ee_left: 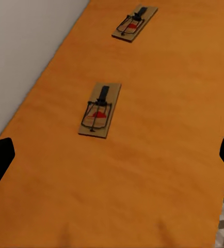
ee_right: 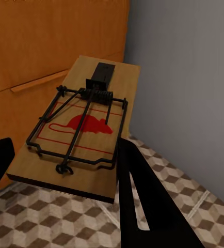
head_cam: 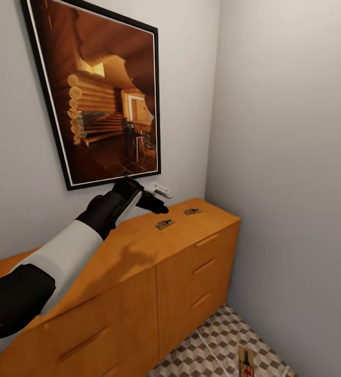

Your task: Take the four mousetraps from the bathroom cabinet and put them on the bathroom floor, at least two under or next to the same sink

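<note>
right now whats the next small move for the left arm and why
Probably ease the left gripper forward and down over the nearer mousetrap on the cabinet top. The jaws stand wide open and that trap lies flat just ahead between them, untouched; the right gripper already holds another mousetrap above the floor.

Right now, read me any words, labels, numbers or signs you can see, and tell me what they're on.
No readable text anywhere.
Flat wooden mousetrap in the right claw: a red mouse silhouette in a red outline, no words.
Two small wooden mousetraps on the orange-brown cabinet top: red marks, too small to read.
</note>
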Controlling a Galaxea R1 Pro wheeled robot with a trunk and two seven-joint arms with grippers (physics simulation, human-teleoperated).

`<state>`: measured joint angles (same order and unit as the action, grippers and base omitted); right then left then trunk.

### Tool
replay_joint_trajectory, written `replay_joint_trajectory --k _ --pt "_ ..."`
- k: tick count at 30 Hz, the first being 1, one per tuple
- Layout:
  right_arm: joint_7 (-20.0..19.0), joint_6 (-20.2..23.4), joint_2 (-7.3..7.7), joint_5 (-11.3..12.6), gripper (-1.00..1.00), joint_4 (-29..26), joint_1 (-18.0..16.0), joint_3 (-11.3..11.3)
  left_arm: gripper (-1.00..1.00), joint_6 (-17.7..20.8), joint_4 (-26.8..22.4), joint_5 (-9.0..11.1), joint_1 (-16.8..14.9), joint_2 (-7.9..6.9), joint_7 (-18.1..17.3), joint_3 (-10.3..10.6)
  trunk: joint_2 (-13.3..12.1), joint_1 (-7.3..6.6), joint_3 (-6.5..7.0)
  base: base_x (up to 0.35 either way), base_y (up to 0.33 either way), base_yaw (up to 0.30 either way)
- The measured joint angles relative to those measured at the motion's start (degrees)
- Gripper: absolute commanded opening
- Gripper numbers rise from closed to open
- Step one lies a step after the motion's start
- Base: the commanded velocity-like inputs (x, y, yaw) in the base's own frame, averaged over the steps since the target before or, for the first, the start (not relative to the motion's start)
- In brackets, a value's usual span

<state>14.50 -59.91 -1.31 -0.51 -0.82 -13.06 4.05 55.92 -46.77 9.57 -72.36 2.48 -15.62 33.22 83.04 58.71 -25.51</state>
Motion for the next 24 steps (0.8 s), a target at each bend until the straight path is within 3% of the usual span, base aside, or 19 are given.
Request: replay_joint_trajectory --k 7,14,24 --pt "0.0 0.0 0.00 0.0 -1.00 0.0 0.0 0.0 1.00 -0.1 0.8 0.0 0.0 0.00 -0.1 1.2 0.0 0.01 0.00 0.104 0.000 0.000" --pt "0.0 0.0 0.00 0.0 -1.00 0.0 0.0 0.0 1.00 -0.8 2.4 -0.2 0.0 -0.13 -5.8 1.4 0.0 0.02 0.00 0.009 0.000 0.000" --pt "0.0 0.0 0.00 0.0 -1.00 0.0 0.0 0.0 1.00 -2.6 3.1 -0.2 0.0 -1.35 -7.4 1.8 0.0 0.02 0.00 0.000 0.000 0.000"
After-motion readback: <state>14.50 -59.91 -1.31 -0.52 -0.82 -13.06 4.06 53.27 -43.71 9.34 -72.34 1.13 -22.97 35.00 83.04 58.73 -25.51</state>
